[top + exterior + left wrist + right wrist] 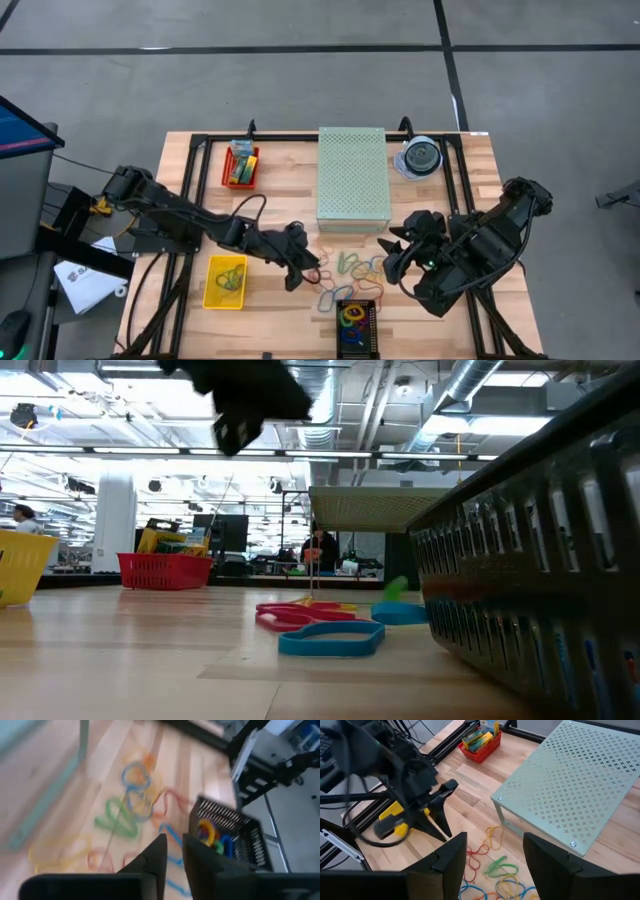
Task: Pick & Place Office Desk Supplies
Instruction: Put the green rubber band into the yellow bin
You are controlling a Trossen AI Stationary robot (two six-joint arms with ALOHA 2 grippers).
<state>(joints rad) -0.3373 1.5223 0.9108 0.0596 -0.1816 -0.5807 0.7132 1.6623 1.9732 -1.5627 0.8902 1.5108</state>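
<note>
- Loose bands lie scattered on the table, between the green box and the black basket, mixed colours: blue, green, orange, red, yellow.
- Black basket, at the table's near edge, already holds several bands (yellow, blue, green seen in the left wrist view). Judged: part sorted.
- Yellow bin, to the left, holds a few bands too.
- Red bin, far left corner, holds crayon boxes; none seen loose on the table. That share looks done.
- Left gripper hangs over the left edge of the band pile; fingers stand a narrow slit apart, nothing between them as far as the wrist view shows.
- Right gripper hovers at the pile's right edge, beside the green box corner; fingers wide apart, empty.
- Disc case sits at the far right, untouched.
- Remaining, by judgement: a dozen or so bands to lift from the table. Task roughly midway for bands.
</note>
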